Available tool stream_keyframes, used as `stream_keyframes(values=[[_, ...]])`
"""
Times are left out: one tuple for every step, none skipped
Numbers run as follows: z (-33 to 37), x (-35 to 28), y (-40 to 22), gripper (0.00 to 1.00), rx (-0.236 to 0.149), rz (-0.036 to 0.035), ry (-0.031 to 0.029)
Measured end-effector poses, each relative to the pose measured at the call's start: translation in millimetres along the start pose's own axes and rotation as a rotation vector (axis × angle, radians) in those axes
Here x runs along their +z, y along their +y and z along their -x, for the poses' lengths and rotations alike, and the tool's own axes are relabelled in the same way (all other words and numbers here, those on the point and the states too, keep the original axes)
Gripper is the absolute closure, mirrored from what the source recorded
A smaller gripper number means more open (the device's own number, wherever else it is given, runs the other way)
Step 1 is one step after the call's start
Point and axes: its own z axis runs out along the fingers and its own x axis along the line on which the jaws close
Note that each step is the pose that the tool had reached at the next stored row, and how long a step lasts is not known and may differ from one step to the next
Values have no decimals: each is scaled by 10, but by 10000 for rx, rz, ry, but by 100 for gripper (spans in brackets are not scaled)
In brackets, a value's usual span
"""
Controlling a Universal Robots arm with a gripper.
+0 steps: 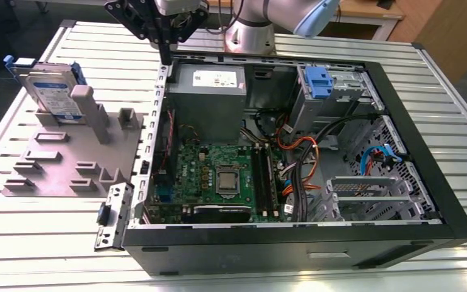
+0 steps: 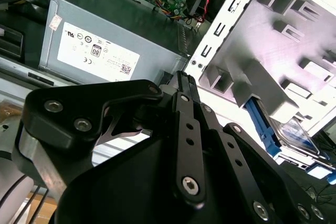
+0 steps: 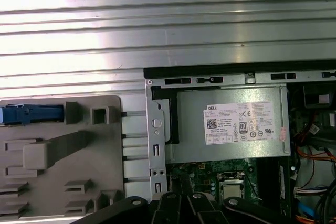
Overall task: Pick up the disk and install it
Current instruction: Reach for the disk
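Disk (image 1: 53,92), silver with blue frame, stands upright.

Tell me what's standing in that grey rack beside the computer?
The disk, a silver drive in a blue carrier, stands upright in the grey rack. Part of its right side is hidden behind the rack's tall post.
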Motion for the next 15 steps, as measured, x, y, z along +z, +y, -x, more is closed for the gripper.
stream_keyframes(values=[[-2, 0, 0, 89, 0, 0, 0], [-5, 0, 0, 89, 1, 0, 0], [-7, 0, -1, 89, 0, 0, 0], [-9, 0, -1, 89, 0, 1, -1], [-11, 0, -1, 89, 0, 1, -1], [-13, 0, -1, 89, -1, 0, 0], [-15, 0, -1, 89, 0, 0, 0], [-18, 0, -1, 89, 0, 0, 0], [-19, -1, -1, 89, 0, 0, 0], [-21, -1, -2, 89, -1, 0, 0], [-22, -1, -2, 89, 0, 0, 0], [-23, 0, -2, 89, 0, 0, 0], [-23, -1, -2, 89, 0, 0, 0], [-23, -1, -2, 89, 0, 0, 0], [-23, 0, -2, 89, -1, 1, 0]])
